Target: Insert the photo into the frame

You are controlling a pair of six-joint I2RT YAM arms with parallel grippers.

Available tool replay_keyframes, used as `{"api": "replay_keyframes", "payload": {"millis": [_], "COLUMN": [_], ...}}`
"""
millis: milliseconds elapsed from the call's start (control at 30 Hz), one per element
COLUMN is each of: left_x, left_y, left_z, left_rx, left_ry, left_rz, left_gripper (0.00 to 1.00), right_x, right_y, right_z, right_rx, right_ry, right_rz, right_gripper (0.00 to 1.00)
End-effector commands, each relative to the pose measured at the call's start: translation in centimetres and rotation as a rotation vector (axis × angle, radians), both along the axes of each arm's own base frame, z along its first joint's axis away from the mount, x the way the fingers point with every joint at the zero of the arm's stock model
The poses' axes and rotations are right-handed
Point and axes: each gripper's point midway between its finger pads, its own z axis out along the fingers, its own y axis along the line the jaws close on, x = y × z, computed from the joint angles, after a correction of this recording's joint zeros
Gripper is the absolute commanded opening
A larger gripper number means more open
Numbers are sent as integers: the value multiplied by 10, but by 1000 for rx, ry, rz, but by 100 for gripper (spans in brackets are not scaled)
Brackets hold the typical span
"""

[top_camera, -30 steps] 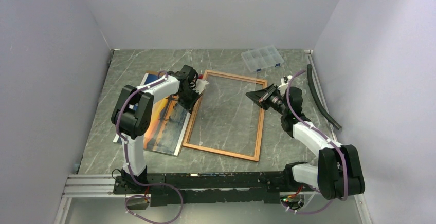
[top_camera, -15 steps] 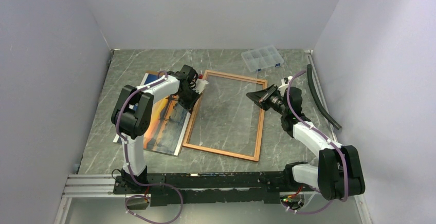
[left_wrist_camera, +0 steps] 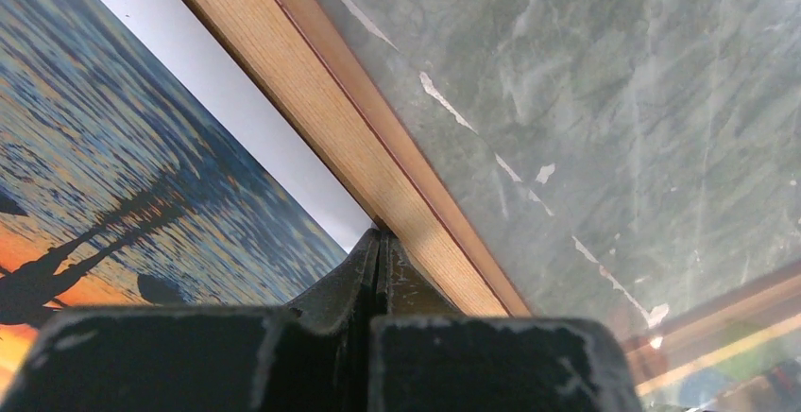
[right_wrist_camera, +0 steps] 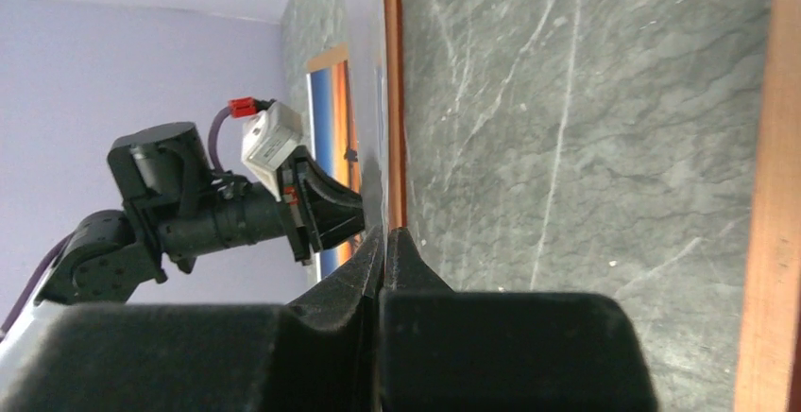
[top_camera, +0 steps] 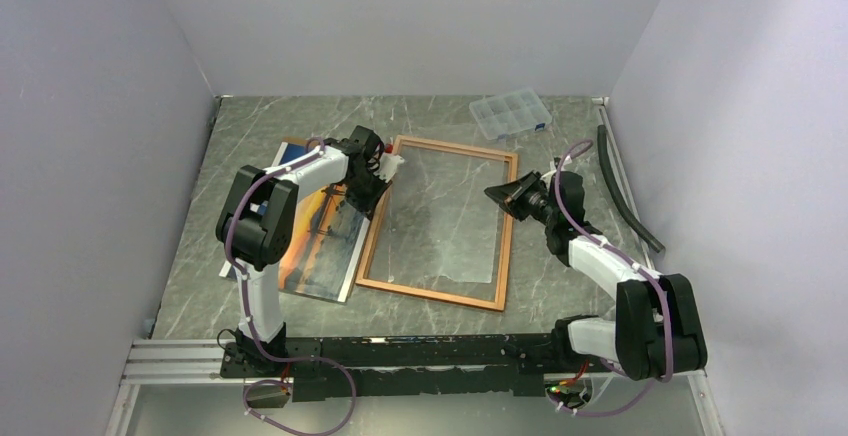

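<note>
The glossy rectangular photo (top_camera: 322, 241) is laid flat on the veined grey table (top_camera: 250, 136), just beside the thin wooden frame (top_camera: 428, 296). The left gripper (left_wrist_camera: 378, 242) is clenched, nothing grasped; the right gripper holds the thin clear pane.

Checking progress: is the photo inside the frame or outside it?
Outside. The photo lies face up on the table beside the frame, at its left edge; only table shows through it.

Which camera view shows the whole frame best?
The top external view: the frame shows all four sides there. The left wrist view shows one wooden edge close up; the right wrist view shows two borders and pane.
</note>
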Motion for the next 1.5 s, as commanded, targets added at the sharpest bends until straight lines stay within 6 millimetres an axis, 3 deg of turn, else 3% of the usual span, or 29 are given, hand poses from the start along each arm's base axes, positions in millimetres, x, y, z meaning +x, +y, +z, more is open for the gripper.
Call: {"api": "replay_keyframes", "payload": {"millis": [0,200,567,667,1000,1467], "left_x": [0,0,1,2,3,3], "left_y": [-20,-19,-20,-20,-21,-21], "left_z": [11,11,12,12,11,14], "left_rx": [-85,-84,-86,-86,-85,-86], "left_ry": [-26,-26,-30,-29,-28,-32], "left_rz": [-34,-35,-36,-35,-38,-39], "left_gripper": [3,3,3,3,3,3], "right_x": [-9,-13,-3,-4,-16,-16], "right_y": [-4,-14,-6,-6,1,6], "right_z": [-24,-38,-37,-33,8,26], "right_rx": [-71,-105,-81,-77,-33,90], "right_ry": [57,83,50,26,-173,-170], "right_rz": [7,-14,25,31,78,68], "right_gripper": [0,0,0,0,0,0]}}
